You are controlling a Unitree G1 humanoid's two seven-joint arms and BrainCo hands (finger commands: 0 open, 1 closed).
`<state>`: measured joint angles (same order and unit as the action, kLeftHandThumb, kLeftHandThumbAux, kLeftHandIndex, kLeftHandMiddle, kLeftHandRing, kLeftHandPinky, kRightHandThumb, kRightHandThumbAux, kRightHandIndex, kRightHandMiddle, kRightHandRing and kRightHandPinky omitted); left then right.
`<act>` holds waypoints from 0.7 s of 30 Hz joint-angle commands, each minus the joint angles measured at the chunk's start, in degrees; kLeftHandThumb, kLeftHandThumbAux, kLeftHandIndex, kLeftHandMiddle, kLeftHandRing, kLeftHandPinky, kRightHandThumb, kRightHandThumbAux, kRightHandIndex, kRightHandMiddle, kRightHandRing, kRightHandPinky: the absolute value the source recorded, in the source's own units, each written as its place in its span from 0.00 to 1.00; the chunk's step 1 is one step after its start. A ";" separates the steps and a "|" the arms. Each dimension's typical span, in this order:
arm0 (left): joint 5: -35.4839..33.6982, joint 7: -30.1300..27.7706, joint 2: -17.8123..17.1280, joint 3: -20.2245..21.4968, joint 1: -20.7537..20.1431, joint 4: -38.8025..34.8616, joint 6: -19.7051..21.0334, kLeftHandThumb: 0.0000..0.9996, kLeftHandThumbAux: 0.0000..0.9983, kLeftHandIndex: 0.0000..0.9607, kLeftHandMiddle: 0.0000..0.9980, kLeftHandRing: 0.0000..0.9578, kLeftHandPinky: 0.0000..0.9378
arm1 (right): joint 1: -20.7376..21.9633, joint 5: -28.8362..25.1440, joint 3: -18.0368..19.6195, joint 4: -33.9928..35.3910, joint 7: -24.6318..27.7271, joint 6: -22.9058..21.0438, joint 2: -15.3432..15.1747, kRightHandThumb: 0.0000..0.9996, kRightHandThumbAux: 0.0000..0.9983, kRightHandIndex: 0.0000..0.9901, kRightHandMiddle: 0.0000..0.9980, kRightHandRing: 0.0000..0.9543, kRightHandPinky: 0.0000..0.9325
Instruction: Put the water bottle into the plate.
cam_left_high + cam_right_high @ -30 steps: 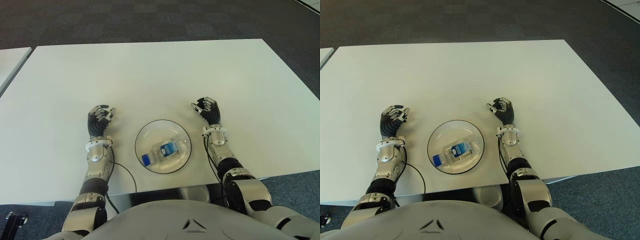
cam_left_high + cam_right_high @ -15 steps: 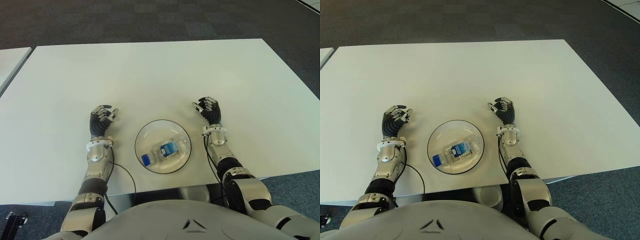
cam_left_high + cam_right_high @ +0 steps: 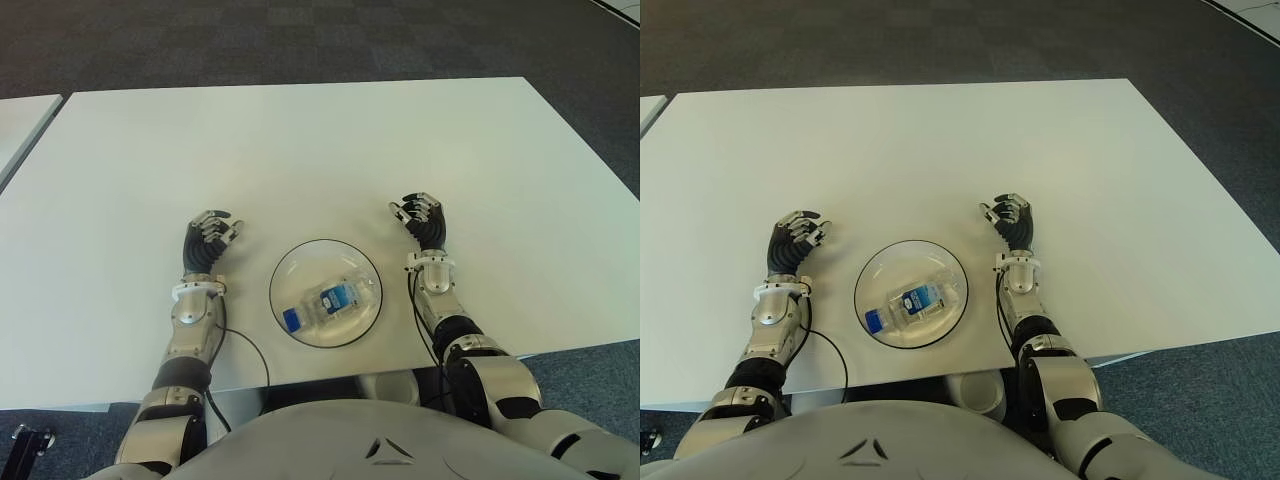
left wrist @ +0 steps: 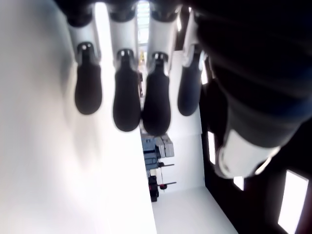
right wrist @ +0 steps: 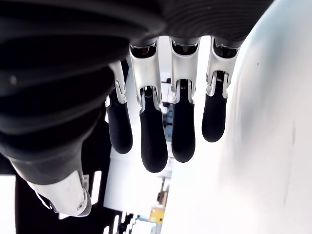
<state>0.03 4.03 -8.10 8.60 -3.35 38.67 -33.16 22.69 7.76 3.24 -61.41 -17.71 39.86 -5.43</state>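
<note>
Bottle (image 3: 326, 303) lies flat in plate (image 3: 362, 262), between left robot hand (image 3: 207, 242) and right robot hand (image 3: 422, 221); both empty, fingers loosely apart.

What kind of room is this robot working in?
Probably an office or lab: a plain white table stands on dark carpet tiles, with a second table beside it. On it, only a plate holding a water bottle.
</note>
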 commanded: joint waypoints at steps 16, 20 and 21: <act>0.18 -2.57 -0.78 -0.46 0.74 0.56 0.96 0.70 0.72 0.45 0.61 0.62 0.62 | -0.57 -0.25 0.08 -1.65 0.52 -1.03 0.71 0.71 0.73 0.44 0.75 0.77 0.77; 0.15 -2.62 -0.81 -0.52 0.70 0.47 1.57 0.70 0.72 0.45 0.61 0.62 0.62 | -0.50 -0.23 0.07 -1.66 0.57 -1.11 0.70 0.71 0.73 0.44 0.75 0.77 0.76; 0.10 -2.72 -0.85 -0.52 0.66 0.57 1.69 0.70 0.72 0.45 0.61 0.62 0.63 | -0.50 -0.23 0.07 -1.65 0.57 -1.10 0.71 0.71 0.73 0.44 0.75 0.77 0.76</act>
